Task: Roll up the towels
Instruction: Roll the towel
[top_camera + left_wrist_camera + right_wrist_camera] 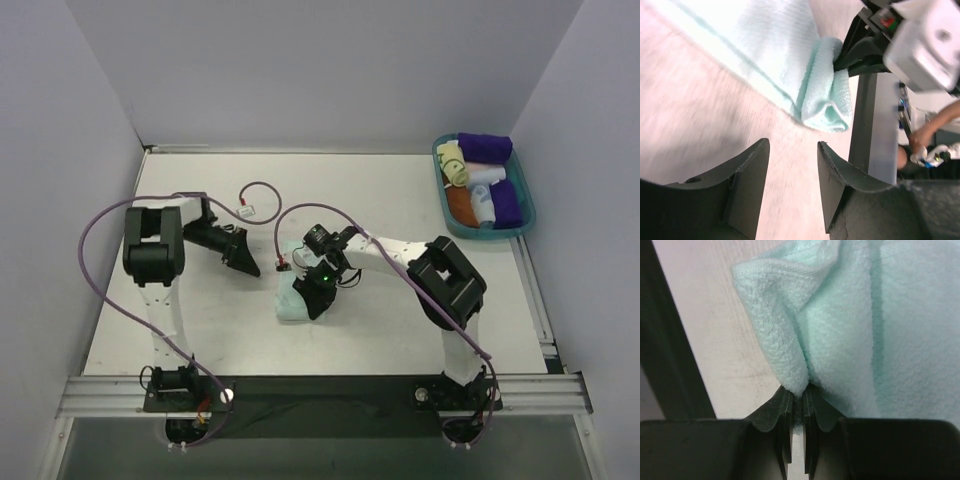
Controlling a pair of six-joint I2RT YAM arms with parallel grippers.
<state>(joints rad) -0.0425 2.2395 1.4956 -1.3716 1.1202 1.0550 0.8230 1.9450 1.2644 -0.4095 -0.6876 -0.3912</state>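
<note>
At table centre, the limp-looking mint towel [288,305] is clamped by its folded edge in the right gripper [799,390]; the left gripper [793,145], at ten o'clock, gapes empty.

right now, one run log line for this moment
right hand: shut on edge of soft mint-aqua terry towel | left hand: open, empty, clear of towel | towel end: folded over

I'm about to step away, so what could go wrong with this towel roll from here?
The right fingers pinch only a small fold of the towel, so it may slip free. The left fingers are open and off the cloth; with nothing pinning it, the towel could drag rather than roll.
</note>
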